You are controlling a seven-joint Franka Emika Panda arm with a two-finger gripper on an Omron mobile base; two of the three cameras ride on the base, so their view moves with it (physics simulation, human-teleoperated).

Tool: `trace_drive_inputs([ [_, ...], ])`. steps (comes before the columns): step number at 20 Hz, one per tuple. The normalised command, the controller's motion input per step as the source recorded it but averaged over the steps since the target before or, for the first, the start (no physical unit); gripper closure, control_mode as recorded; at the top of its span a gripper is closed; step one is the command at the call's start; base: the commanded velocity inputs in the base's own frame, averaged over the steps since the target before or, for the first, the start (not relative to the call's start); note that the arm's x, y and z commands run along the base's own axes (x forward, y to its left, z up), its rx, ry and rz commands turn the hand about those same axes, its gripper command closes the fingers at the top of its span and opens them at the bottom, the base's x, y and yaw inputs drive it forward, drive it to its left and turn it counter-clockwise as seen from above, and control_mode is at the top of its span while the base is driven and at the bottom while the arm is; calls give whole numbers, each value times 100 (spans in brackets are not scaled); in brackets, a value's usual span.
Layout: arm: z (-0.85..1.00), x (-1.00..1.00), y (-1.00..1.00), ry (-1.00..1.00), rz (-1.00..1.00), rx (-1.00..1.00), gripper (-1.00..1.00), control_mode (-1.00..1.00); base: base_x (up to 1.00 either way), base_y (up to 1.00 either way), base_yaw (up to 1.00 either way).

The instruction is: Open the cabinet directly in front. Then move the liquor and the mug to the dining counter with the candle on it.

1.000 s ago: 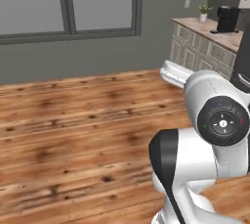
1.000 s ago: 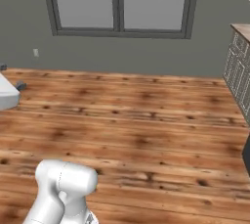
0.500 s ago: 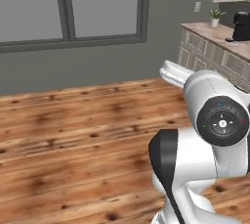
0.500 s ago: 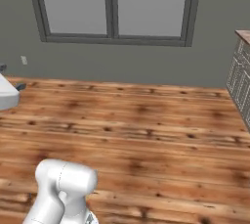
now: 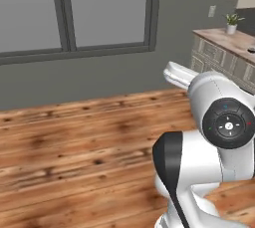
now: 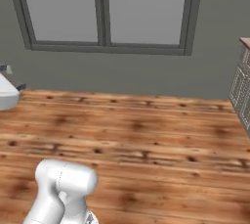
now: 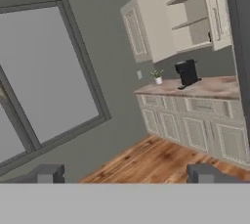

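Large two-pane window with dark grey frame and sill, set in a grey wall, spanning the upper part of the right base view. Wood plank floor, brown with dark knots, running below the wall; cream panelled cabinet front at the right edge. White object, partly cut off, at the left edge, kind not determinable.

Grey-framed window in a grey wall, above a plank wood floor. Small potted plant and black coffee machine a short way apart on a brownish counter over cream drawer fronts. White wall outlet just beside the plant.
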Motion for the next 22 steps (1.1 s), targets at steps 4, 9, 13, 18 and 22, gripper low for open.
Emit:
trace_drive_inputs([
  [4, 0, 0, 0, 0, 0, 0, -100, 100, 100, -8, -15],
  [9, 0, 0, 0, 0, 0, 0, -100, 100, 100, -4, -23],
  [13, 0, 0, 0, 0, 0, 0, -100, 100, 100, 0, -36],
  [18, 0, 0, 0, 0, 0, 0, -100, 100, 100, 0, -53],
  [22, 0, 0, 0, 0, 0, 0, -100, 100, 89, -8, -60],
])
